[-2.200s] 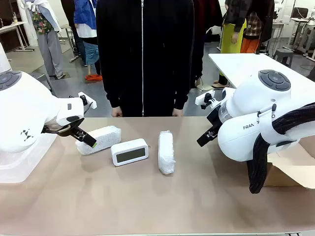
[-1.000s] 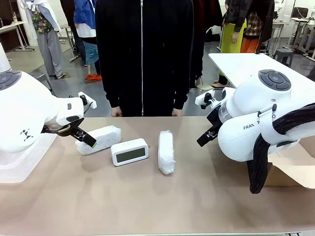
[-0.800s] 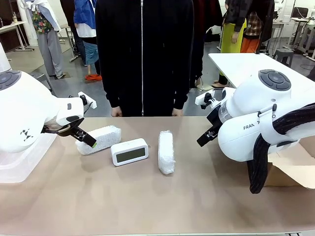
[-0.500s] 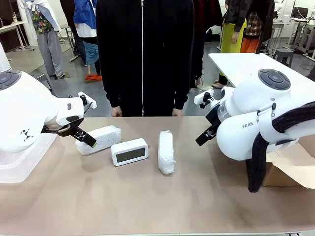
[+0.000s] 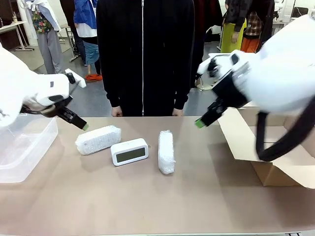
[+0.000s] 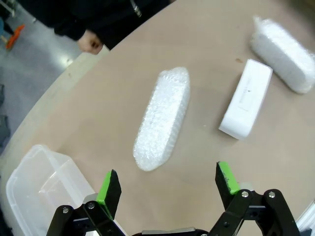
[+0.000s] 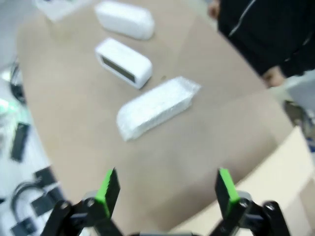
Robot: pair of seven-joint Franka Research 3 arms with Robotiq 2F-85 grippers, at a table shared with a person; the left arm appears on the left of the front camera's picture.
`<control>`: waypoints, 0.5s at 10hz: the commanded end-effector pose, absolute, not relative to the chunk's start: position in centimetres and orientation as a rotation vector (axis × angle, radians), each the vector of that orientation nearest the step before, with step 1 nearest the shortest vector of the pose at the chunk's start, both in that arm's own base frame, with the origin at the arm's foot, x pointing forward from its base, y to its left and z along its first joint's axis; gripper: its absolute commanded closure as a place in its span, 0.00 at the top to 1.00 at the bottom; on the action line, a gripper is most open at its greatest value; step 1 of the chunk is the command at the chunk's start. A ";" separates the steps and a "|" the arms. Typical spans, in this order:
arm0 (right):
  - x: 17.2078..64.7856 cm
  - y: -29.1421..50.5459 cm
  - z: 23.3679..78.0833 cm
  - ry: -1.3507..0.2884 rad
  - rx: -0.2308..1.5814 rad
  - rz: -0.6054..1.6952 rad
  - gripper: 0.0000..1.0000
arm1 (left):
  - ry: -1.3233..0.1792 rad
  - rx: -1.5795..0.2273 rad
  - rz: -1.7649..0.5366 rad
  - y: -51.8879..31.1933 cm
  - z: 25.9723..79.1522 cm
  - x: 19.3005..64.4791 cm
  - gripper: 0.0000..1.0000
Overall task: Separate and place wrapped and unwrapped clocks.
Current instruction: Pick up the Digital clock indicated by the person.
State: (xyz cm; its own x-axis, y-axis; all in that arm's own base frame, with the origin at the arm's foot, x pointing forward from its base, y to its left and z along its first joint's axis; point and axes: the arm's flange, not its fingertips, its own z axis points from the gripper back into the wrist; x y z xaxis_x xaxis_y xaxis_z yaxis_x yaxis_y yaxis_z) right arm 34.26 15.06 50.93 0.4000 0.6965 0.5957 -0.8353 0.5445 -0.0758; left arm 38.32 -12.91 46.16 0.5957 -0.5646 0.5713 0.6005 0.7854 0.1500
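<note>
Left end effector (image 6: 167, 183) and right end effector (image 7: 165, 189) hover open, empty; on the desk (image 5: 147, 206) the bare clock (image 5: 129, 151) lies between left bundle (image 5: 98, 139) and right bundle (image 5: 166, 151), each just beside it; best straddle a bundle's narrow width, squeezing gently.

Right wrist view blurs the bare clock (image 7: 123, 62); bin (image 5: 27, 147) cropped

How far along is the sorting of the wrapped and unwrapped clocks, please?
Done: nothing sorted yet; the left wrapped bundle, the bare clock and the right wrapped bundle lie together on the table. In hand: nothing; the left gripper and right gripper hang open and empty above. Left: all three to place, probably into the clear bin and the cardboard box.
</note>
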 end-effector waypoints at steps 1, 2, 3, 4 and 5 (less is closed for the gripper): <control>30.9 9.7 51.4 -0.644 0.306 1.082 1.00 | -0.652 -0.201 -0.812 -7.9 45.8 29.9 1.00; 29.8 8.0 51.6 -0.681 0.337 1.109 1.00 | -0.674 -0.237 -0.865 -6.9 45.7 28.0 1.00; 28.8 7.1 51.8 -0.712 0.359 1.116 1.00 | -0.688 -0.270 -0.906 -5.8 46.4 26.0 1.00; 28.0 6.1 51.7 -0.741 0.382 1.141 1.00 | -0.709 -0.297 -0.930 -5.0 46.4 24.6 1.00; 27.1 5.4 51.8 -0.759 0.393 1.163 1.00 | -0.717 -0.308 -0.944 -3.6 46.4 23.7 1.00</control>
